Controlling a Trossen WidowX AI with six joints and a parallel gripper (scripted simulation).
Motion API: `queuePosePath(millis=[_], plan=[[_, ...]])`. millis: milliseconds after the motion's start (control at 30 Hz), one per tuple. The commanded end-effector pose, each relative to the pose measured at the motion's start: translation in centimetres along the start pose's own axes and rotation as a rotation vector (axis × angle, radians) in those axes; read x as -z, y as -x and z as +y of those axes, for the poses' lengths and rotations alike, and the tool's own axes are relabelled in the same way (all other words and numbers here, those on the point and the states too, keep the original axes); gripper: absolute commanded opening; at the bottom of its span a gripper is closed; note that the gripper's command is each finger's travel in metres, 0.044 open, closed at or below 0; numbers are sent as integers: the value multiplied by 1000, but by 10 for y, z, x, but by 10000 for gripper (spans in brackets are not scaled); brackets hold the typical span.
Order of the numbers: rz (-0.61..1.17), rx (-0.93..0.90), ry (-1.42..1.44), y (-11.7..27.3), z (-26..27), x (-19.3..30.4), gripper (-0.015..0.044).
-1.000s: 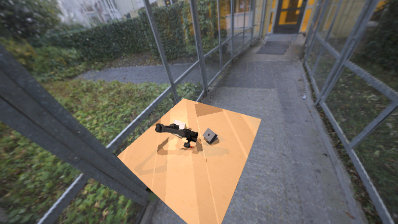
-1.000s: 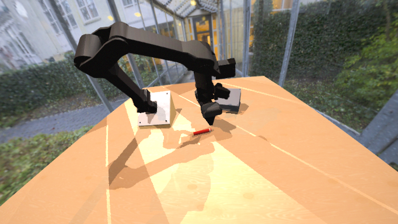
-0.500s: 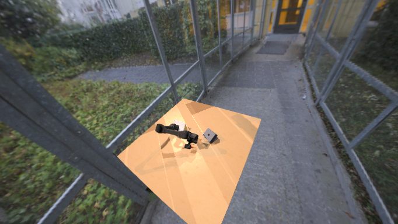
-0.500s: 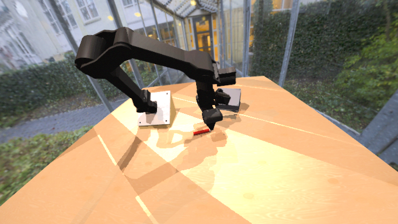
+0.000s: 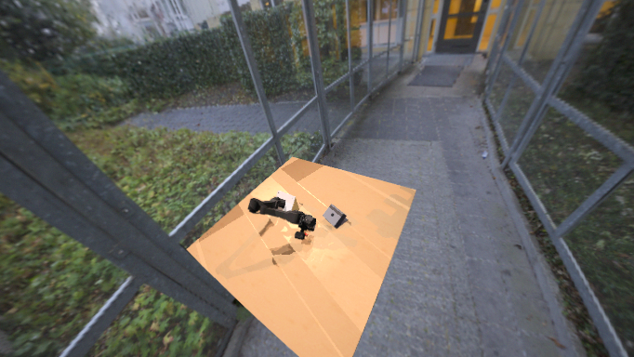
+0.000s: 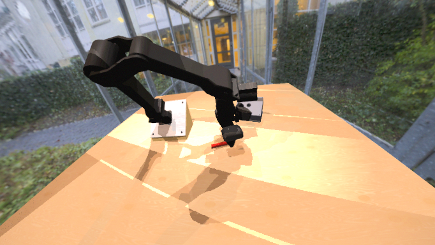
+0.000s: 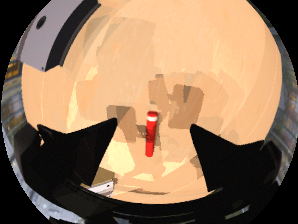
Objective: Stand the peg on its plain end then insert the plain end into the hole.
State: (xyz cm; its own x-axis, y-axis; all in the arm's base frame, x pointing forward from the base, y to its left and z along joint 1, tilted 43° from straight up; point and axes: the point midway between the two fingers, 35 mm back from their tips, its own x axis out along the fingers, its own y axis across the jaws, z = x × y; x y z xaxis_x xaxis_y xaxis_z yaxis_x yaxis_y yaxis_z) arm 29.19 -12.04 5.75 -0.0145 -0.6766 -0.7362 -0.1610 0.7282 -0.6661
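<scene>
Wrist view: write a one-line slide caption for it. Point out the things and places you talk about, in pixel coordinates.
Open end effector (image 7: 154,124) above a red peg (image 7: 150,137) lying on the table (image 7: 225,45), its white band facing away.

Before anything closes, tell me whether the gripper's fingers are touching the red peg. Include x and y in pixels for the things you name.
Apart. The wrist view shows the red peg (image 6: 218,145) (image 7: 150,136) between the open fingers (image 6: 232,134), with table visible on both sides of it.

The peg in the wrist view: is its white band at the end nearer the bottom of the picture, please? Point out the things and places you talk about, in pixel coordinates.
No, the white band is near the upper end of the peg (image 6: 218,145) (image 7: 150,135) in that view.
</scene>
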Motion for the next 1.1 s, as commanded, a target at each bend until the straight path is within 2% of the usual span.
queuePosePath(millis=[0,300,733,1067], plan=[[14,-2,15,-9,3,3,440],[15,0,15,-21,3,5,440],[15,0,15,-21,3,5,110],[15,0,15,-21,3,5,103]])
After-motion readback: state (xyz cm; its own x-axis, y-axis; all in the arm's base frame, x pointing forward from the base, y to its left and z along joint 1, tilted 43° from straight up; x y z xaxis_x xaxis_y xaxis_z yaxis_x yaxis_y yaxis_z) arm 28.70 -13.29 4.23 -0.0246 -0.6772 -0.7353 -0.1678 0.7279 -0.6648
